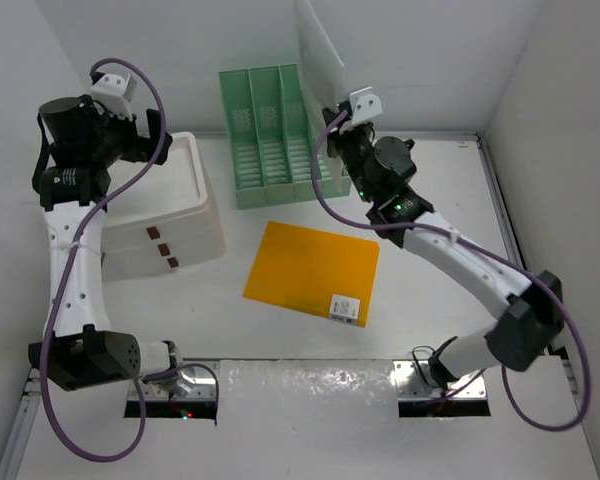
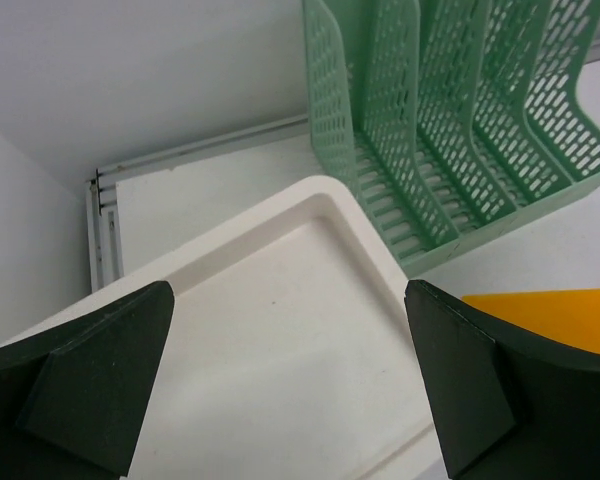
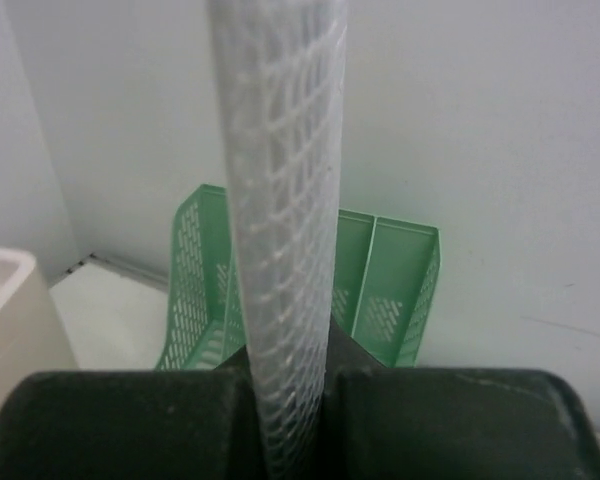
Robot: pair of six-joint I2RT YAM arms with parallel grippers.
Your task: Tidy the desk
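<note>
Desk (image 1: 220, 330) lies below both: left gripper (image 2: 288, 300) gapes wide, right gripper (image 3: 285, 392) pinches a mesh sheet (image 3: 280, 200).

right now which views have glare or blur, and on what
Top external: even soft light, faint shadows, glare on the shiny strip at the near edge. Left wrist: green file rack sharp, left gripper near the lens and slightly soft. Right wrist: mesh sheet clamped in the right gripper fills the centre, slightly blurred.

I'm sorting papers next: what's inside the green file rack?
In the green file rack, the left slots look bare. The right pincer, shut on a clear mesh folder, hides part of the rightmost slot in the top view.
</note>
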